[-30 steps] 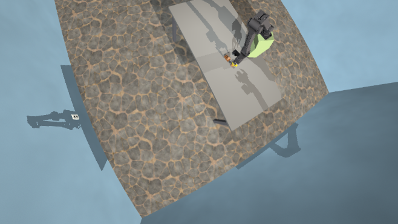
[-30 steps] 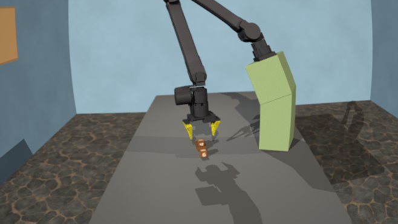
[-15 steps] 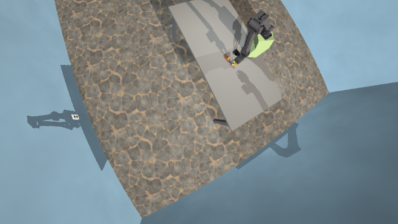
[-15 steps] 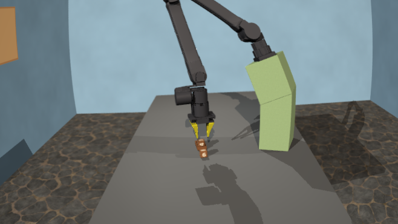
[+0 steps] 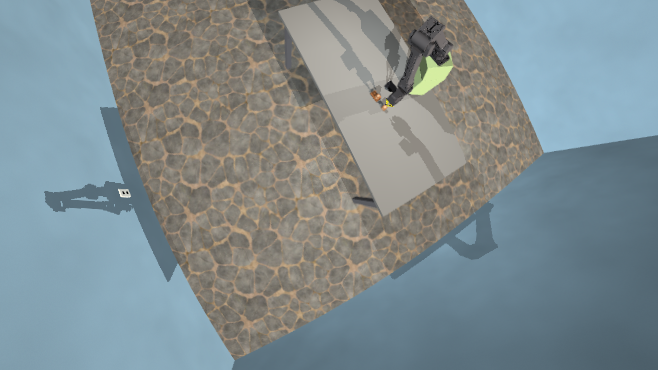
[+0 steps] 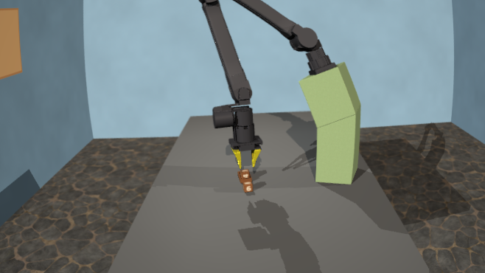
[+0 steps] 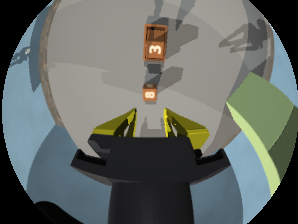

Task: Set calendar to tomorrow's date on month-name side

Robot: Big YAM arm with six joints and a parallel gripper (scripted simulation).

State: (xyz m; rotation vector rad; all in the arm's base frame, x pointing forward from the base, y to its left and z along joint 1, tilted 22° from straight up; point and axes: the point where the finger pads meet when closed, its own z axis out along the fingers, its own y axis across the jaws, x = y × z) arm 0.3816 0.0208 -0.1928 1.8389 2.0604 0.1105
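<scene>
Beneath the half-open, empty gripper (image 5: 387,104) (image 6: 247,167) (image 7: 150,111), the tray (image 5: 374,93) (image 6: 239,176) (image 7: 156,33) seemingly points lengthwise at the loose cube (image 5: 384,107) (image 6: 248,187) (image 7: 150,94).

Pale blue walls around a brown, stone-patterned floor (image 5: 200,158) (image 6: 48,227) — an orange panel (image 6: 9,43) on the wall at the exterior view's left edge — a small white plate (image 5: 124,196) with two dark marks.

Looks most like a robot lab or test room, though hard to tell for certain. Walled in mottled blue walls (image 5: 590,58) (image 6: 147,80), with a stone-patterned floor (image 5: 200,198) (image 6: 55,235). Furnished with a long grey table (image 5: 385,168) (image 6: 184,227) (image 7: 100,55). Equipped with a black arm (image 5: 411,65) (image 6: 226,48) (image 7: 150,205) on a green pedestal (image 5: 434,77) (image 6: 335,146) (image 7: 265,102). Fitted with a white outlet-like plate (image 5: 124,196) and an orange panel (image 6: 9,39).
</scene>
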